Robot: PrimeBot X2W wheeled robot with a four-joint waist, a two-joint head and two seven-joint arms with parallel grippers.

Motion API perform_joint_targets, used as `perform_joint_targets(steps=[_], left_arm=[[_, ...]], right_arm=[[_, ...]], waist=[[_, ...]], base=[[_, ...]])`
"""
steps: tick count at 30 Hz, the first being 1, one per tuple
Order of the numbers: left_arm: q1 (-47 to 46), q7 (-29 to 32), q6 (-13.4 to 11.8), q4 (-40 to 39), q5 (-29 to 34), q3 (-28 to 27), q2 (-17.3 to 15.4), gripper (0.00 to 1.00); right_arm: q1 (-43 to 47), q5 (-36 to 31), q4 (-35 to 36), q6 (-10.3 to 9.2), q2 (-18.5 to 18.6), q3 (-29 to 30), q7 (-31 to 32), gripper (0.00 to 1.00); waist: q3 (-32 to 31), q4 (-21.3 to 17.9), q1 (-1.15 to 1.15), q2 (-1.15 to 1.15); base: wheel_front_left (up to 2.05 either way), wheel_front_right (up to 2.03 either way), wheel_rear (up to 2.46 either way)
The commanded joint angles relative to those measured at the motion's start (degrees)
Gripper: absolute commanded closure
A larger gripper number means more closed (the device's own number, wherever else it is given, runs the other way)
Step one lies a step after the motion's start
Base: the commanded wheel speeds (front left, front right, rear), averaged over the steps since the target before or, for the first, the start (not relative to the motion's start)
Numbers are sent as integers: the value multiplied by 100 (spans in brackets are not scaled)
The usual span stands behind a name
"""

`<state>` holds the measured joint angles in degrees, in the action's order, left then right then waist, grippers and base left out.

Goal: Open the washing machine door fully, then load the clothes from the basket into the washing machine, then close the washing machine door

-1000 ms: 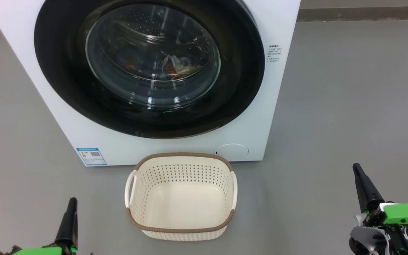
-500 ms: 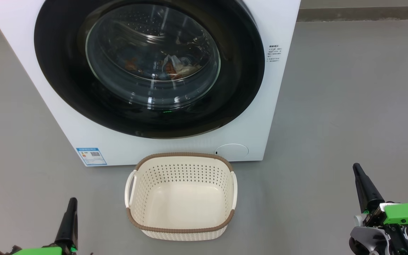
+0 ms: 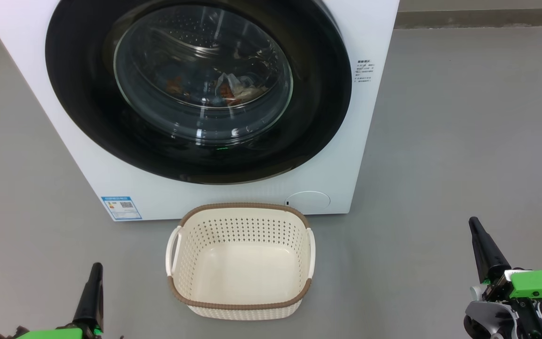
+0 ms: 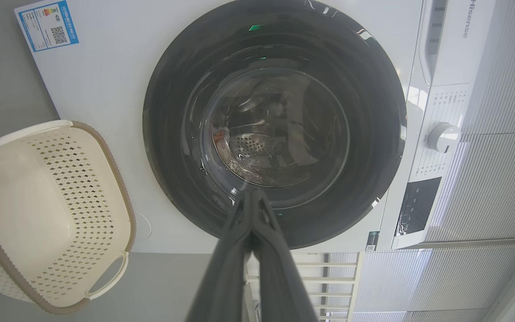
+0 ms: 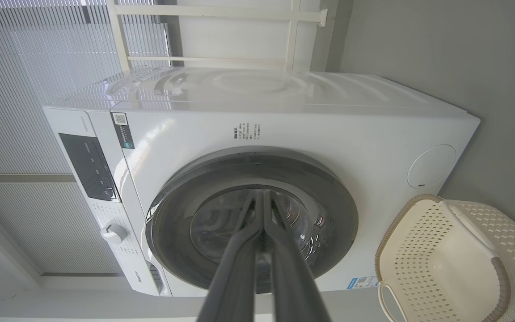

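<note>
- Straight ahead of both arms: the washing machine [image 3: 87, 183], big and white, sitting on the grey floor [image 3: 464, 141].
- On its front: the washing machine door [image 3: 83, 117], shut, with the black ring lying flat on the white front and no gap to see.
- Behind the round glass [image 3: 195, 52], down low inside the machine: the clothes [image 3: 233, 92], a small heap with bits of orange-brown and pale cloth. Hard to make out more through the shine.
- Right up close in front of the machine: the basket [image 3: 240, 206], bare inside, long side running left to right across the machine's front. Touching the machine or not, hard to say.
- Down at the lower left of the head view: the left gripper [image 4: 251, 197], fingers pressed together with nothing between them, pointing at the door glass in its own wrist view.
- Down at the lower right: the right gripper [image 5: 263, 197], fingers pressed together too, holding nothing, also aimed at the door.
- Both well apart from the door and from the basket, with the basket in between them.
- Right one a bit farther forward than the left, so likely a bit nearer the machine, but out past its right edge.
- Looks like all three jobs done: door shut, clothes inside, basket bare.
- Probably nothing left to reach for. If anything, forward and up to the door, much the same from either side.
- No telling the hinge side from the catch side of the door.
</note>
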<state>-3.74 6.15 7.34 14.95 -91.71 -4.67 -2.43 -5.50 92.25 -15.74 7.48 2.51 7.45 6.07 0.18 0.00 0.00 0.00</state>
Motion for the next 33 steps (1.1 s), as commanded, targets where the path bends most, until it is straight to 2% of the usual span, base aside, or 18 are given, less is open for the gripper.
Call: perform_joint_targets(steps=[1,33], left_arm=[[-245,37,14,-91,-43,-188,-47,100],[-245,38,14,-91,-41,-189,-46,100]], right_arm=[[-67,0,172,1,48,-104,34,100],[-68,-6,172,1,43,-97,39,100]], waist=[[0,0,0,0],[0,0,0,0]], base=[[0,0,0],[0,0,0]])
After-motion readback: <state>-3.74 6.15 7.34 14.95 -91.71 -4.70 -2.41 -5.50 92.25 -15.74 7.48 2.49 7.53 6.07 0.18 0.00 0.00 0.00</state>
